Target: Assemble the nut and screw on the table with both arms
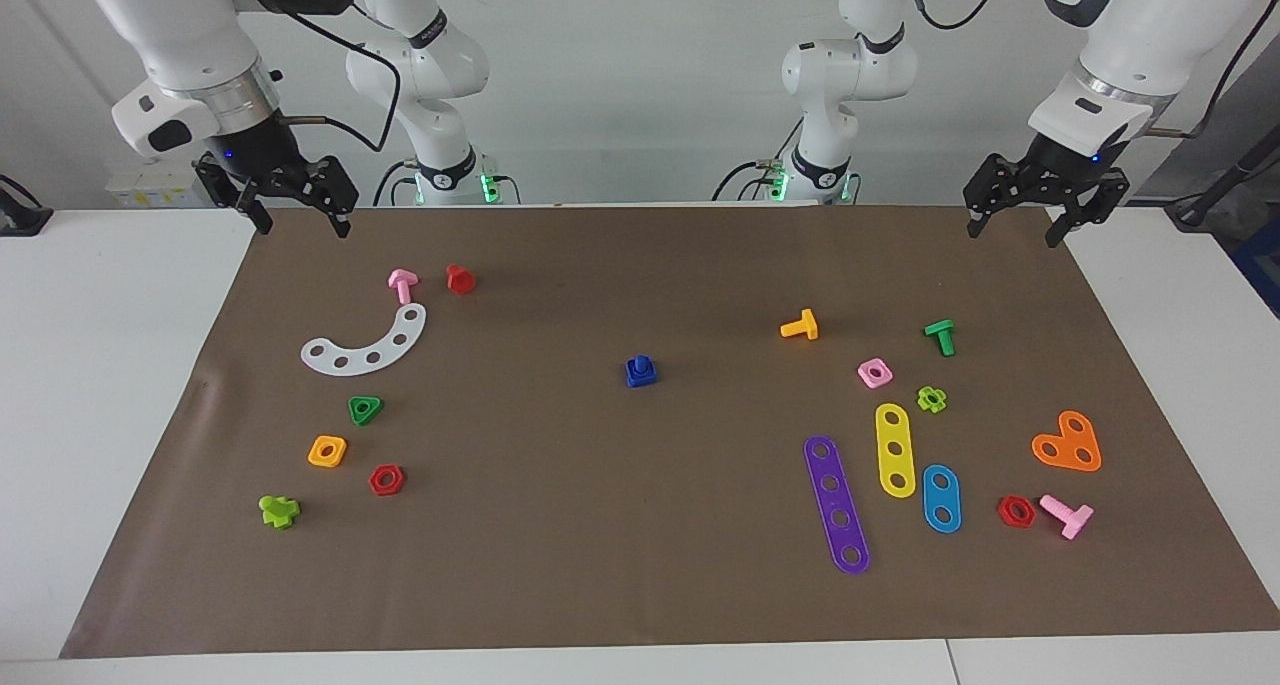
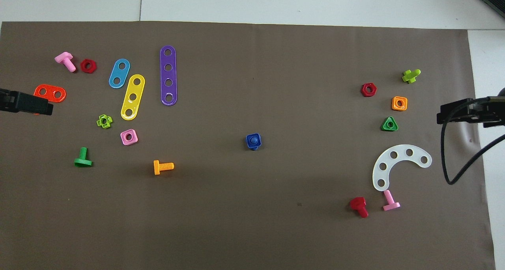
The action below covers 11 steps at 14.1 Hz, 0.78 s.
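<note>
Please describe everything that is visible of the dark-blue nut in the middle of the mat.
The dark-blue nut is small and square with rounded corners, seemingly plastic. It lies flat near the middle of the brown mat, and the dark-blue screw stands up through its centre hole. Apart from the screw and the mat, nothing touches it; both end effectors are away from it.
</note>
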Each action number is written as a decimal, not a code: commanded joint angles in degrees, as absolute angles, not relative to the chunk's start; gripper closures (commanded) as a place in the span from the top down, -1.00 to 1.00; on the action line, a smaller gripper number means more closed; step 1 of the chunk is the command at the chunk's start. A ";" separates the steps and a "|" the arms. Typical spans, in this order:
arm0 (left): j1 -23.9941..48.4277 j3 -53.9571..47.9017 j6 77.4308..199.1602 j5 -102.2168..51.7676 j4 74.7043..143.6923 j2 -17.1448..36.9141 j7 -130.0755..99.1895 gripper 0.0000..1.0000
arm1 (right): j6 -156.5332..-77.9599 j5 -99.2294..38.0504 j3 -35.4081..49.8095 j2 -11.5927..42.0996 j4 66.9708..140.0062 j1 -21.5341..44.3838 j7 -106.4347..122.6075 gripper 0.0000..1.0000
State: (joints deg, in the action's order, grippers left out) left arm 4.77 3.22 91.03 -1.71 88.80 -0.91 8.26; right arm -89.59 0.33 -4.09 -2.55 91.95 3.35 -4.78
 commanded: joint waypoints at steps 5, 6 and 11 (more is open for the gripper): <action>4.39 3.08 88.86 -1.67 90.09 -2.37 5.10 1.00 | -89.65 0.18 -3.96 -3.87 93.16 3.08 -3.34 1.00; 4.66 3.08 88.42 -0.02 90.09 -2.37 5.45 1.00 | -89.39 0.18 -3.87 -3.87 93.16 3.25 -3.25 1.00; 5.01 2.90 88.24 0.70 90.44 -2.72 5.71 1.00 | -89.38 0.09 -3.78 -3.87 93.16 3.52 -3.25 1.00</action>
State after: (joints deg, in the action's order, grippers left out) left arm 4.79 2.97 88.95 -0.65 88.91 -1.20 5.80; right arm -89.59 0.33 -3.71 -2.57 91.95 3.48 -4.75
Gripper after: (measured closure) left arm 0.000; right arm 0.000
